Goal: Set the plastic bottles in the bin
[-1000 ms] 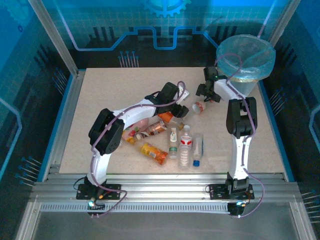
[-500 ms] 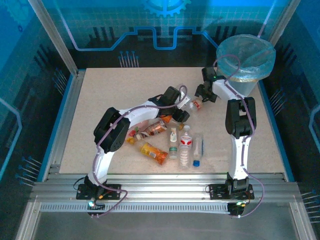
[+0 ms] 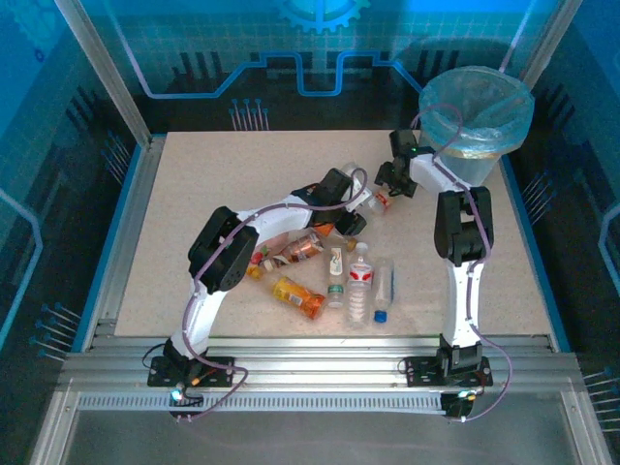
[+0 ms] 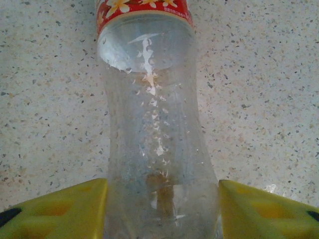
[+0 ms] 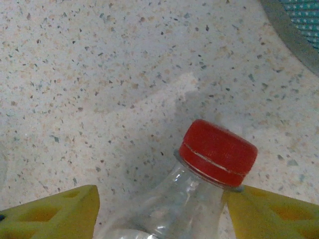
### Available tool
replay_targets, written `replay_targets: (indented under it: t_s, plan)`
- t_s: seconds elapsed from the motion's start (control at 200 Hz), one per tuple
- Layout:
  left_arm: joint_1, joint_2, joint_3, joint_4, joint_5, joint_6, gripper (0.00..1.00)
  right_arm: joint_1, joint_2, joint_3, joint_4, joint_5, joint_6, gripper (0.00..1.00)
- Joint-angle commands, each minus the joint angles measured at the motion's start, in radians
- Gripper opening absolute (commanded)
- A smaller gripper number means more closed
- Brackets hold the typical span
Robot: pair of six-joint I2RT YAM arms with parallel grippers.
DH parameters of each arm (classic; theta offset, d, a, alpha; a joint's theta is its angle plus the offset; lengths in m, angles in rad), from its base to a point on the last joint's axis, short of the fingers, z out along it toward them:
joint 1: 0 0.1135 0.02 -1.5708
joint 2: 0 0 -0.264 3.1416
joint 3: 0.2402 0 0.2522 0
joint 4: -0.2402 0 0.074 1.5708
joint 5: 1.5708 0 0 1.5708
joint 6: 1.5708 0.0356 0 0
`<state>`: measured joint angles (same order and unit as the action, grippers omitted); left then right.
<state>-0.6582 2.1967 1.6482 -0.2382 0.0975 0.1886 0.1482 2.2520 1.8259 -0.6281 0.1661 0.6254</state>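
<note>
Plastic bottles (image 3: pixel 298 296) are seen scattered on the table (image 3: pixel 194 213), so much is judged undone. One clear bottle (image 4: pixel 154 124) is clamped by the left claw (image 4: pixel 162 184); a red-capped bottle (image 5: pixel 218 150) is straddled by the open right claw (image 5: pixel 162 191), near the bin (image 3: pixel 480 155).

Within the last second the left gripper (image 3: pixel 360 203) has come down toward the table, and the gap between the two sets of jaws is still about one bottle's length. The red-labelled bottle (image 3: pixel 380 201), which already lay between the two grippers, close to both, now has its clear body between the left fingers (image 4: pixel 60 209) and its red cap (image 5: pixel 218 151) between the right fingers (image 5: pixel 50 211).
</note>
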Motion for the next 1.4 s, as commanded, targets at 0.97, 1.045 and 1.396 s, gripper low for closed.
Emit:
replay_targets:
  t_s: [0.97, 1.045, 1.396]
  plan:
    - [0.051, -0.036, -0.128, -0.052, -0.102, 0.109, 0.50, -0.025, 0.116, 0.174, -0.053, -0.058, 0.054, 0.70]
    - [0.053, -0.045, -0.141, -0.046, -0.102, 0.110, 0.50, -0.021, 0.131, 0.193, -0.059, -0.063, 0.057, 0.68]
    - [0.069, -0.067, -0.183, -0.013, -0.097, 0.113, 0.50, -0.004, 0.166, 0.219, -0.049, -0.102, 0.072, 0.53]
